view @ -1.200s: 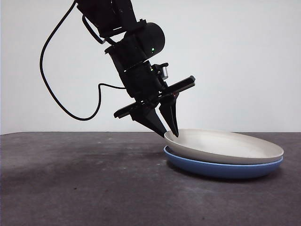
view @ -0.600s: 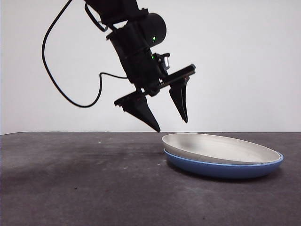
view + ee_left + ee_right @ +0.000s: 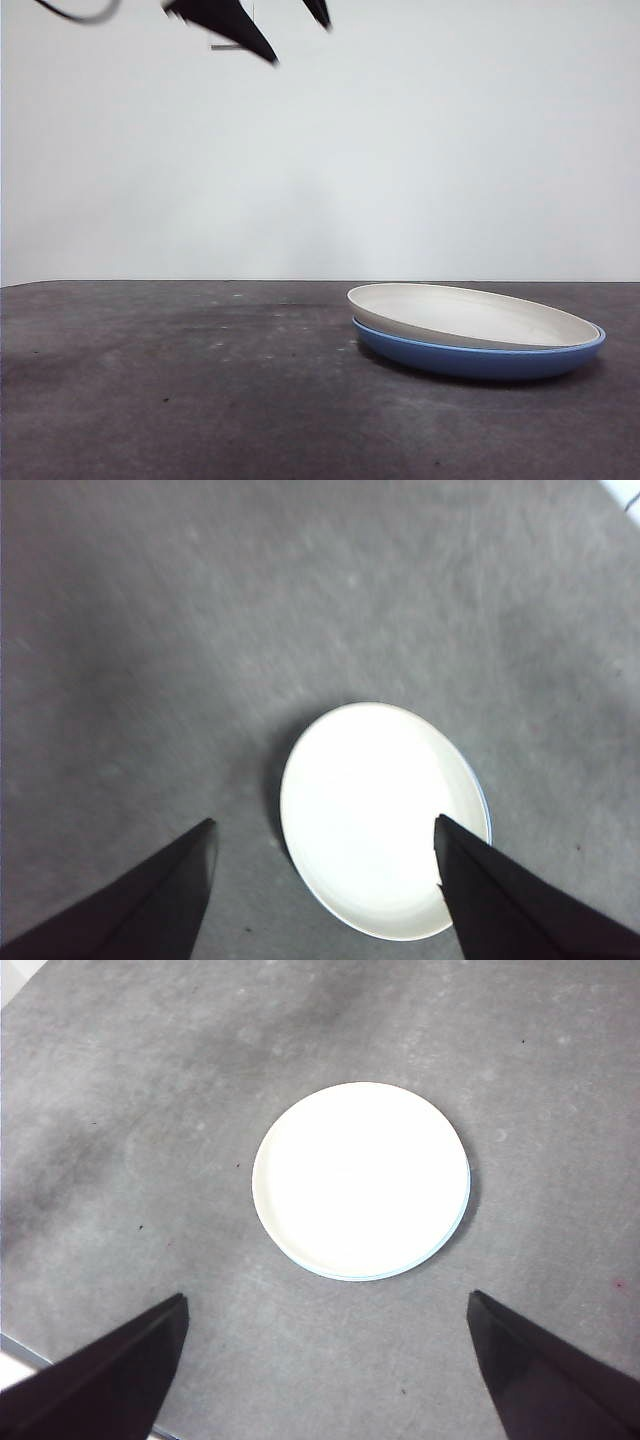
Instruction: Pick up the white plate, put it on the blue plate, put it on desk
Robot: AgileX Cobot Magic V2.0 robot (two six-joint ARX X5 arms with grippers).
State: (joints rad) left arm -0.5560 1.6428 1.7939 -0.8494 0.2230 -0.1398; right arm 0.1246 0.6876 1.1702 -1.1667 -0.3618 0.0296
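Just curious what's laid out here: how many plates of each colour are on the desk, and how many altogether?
white plate: 1, resting on the blue one
blue plate: 1, on the desk
Total: 2 plates

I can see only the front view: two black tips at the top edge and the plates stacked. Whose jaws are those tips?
Observer: The left gripper, by the wrist views; its jaws are open above the white plate.
Operator: Where is the other arm?
Observer: The right gripper is high over the desk, jaws open, holding nothing.
Operator: Is the stack centred?
Observer: From above, only a thin sliver of the blue plate shows along one edge of the white plate.
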